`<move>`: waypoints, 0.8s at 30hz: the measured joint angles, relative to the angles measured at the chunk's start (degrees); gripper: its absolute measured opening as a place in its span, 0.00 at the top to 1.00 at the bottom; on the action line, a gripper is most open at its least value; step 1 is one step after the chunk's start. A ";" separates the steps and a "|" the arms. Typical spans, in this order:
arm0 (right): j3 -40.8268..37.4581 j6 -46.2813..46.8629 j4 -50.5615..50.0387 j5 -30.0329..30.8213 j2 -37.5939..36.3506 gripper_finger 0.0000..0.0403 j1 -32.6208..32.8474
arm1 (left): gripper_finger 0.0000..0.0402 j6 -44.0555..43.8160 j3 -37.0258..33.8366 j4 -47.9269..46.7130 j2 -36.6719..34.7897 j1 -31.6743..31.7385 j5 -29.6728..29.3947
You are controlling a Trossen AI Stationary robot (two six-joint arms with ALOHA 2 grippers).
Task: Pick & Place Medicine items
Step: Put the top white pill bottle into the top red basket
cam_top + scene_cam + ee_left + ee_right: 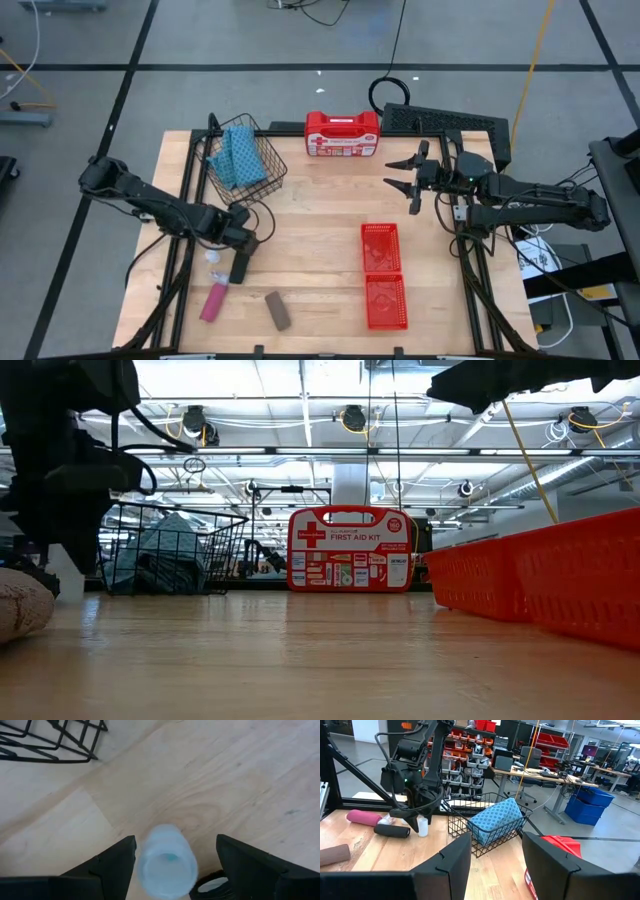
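Note:
A tiny white bottle [167, 865] stands upright on the table between my left gripper's [175, 855] open fingers, one finger on each side of it. The right wrist view shows the same bottle [422, 826] under that gripper [416, 820]. From above, the bottle [213, 256] is beside the black piece [240, 267], with the pink piece [213, 300] and brown piece [277, 310] nearer the near edge, all lying flat. My right gripper [412, 182] hovers open over the right side of the table. Other bottles do not show clearly.
A wire basket [262, 165] holding blue patterned cloth [238, 158] sits at the far left. The red first-aid case [342, 133] stands at the far edge. Two red bins [380, 247] [386, 302] lie right of centre. Bare wood lies between the pieces and the bins.

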 joint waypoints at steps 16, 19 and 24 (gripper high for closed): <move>0.00 0.00 0.00 0.00 0.00 0.59 0.00 | 0.52 0.13 0.00 -0.39 0.01 -0.04 1.66; 0.00 0.00 0.00 0.00 0.00 0.59 0.00 | 0.64 0.48 0.02 -0.24 0.00 -0.04 1.64; 0.00 0.00 0.00 0.00 0.00 0.59 0.00 | 0.66 4.04 0.01 4.51 0.04 -0.03 1.58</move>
